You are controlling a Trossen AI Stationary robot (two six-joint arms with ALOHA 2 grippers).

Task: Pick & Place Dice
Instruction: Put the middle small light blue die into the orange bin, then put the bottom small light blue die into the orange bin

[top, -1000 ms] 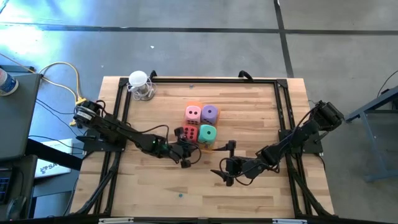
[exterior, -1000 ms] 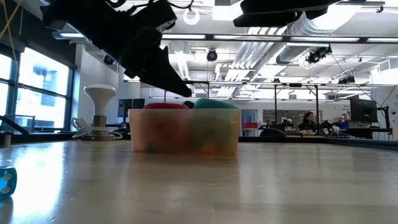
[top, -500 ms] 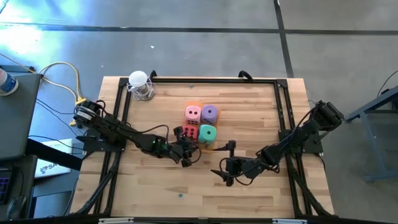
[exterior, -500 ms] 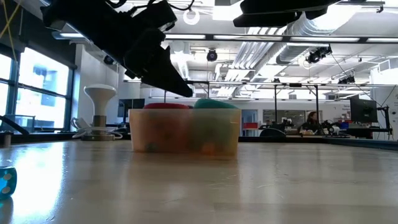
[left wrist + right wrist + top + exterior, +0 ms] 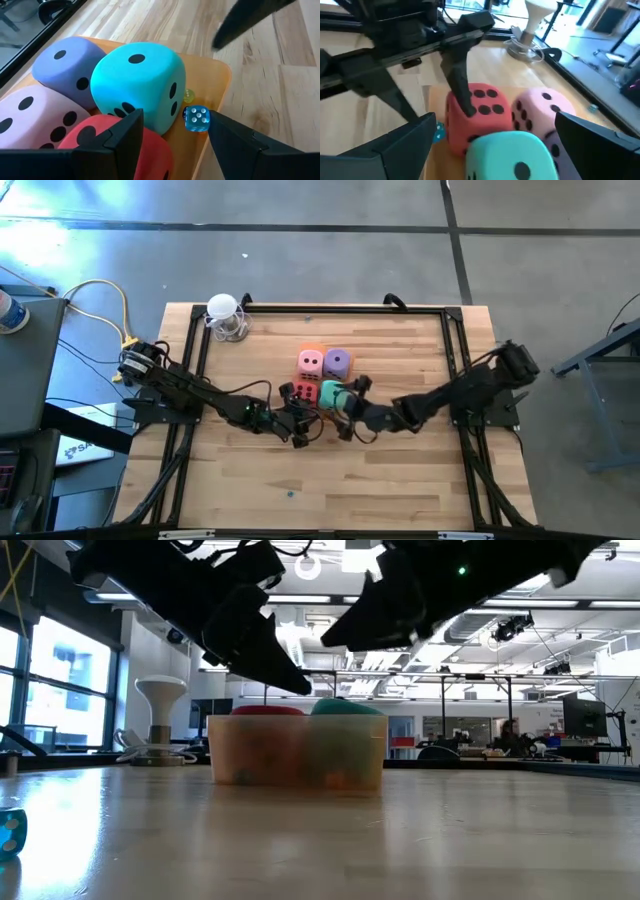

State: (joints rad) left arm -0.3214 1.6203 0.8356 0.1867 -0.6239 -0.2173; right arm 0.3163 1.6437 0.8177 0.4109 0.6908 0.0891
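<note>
Four soft dice sit in an orange tray [image 5: 313,348] at mid-table: pink [image 5: 311,363], purple [image 5: 338,362], red [image 5: 303,392] and teal [image 5: 333,393]. My left gripper [image 5: 300,418] hangs open over the tray's near left corner, above the red die [image 5: 115,147]. A tiny blue die [image 5: 196,119] lies in the tray beside the teal die [image 5: 140,85]. My right gripper [image 5: 348,408] hovers wide open just right of the teal die [image 5: 512,152], pointing at it, its fingers apart from it.
A white stand [image 5: 225,315] sits at the table's far left. Another tiny blue die [image 5: 10,832] lies on the bare wood near the front edge. Black rails [image 5: 455,360] run along the table's sides. The two grippers are close together at the tray.
My right gripper has swung from the open wood right of the tray toward the table's left and far side, up to the teal die, rolling a little and staying wide open. The dice and the tray have not moved.
</note>
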